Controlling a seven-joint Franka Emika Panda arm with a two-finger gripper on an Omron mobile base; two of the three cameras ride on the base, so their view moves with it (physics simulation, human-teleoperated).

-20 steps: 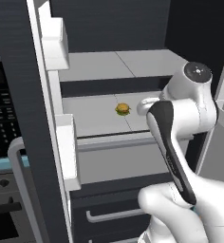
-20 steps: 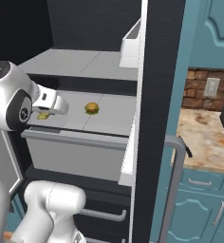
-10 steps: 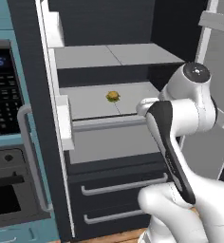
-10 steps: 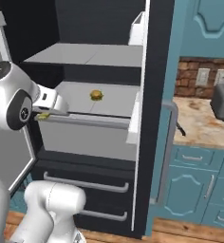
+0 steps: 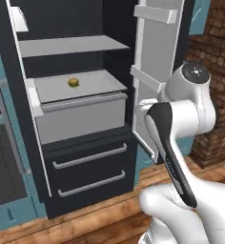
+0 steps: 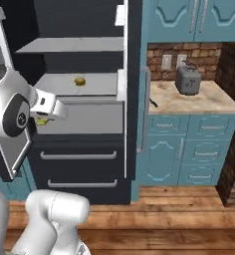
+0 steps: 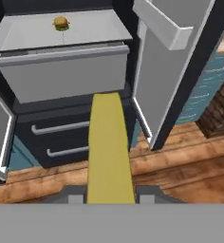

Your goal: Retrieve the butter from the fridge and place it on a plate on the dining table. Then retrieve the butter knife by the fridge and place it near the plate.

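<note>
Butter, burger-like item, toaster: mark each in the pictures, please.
butter [image 7: 109, 152]: hand view, middle of its yellow top face.
burger-like item [image 5: 73, 83]: left base view, its bun top, on the fridge shelf.
toaster [image 6: 188, 79]: right base view, its grey side.

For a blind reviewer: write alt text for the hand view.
A yellow-olive stick of butter is held in the gripper and runs up the middle of the view. Beyond it stands the open black fridge, with a small burger-like item on a grey shelf above two drawers, over a wooden floor.
</note>
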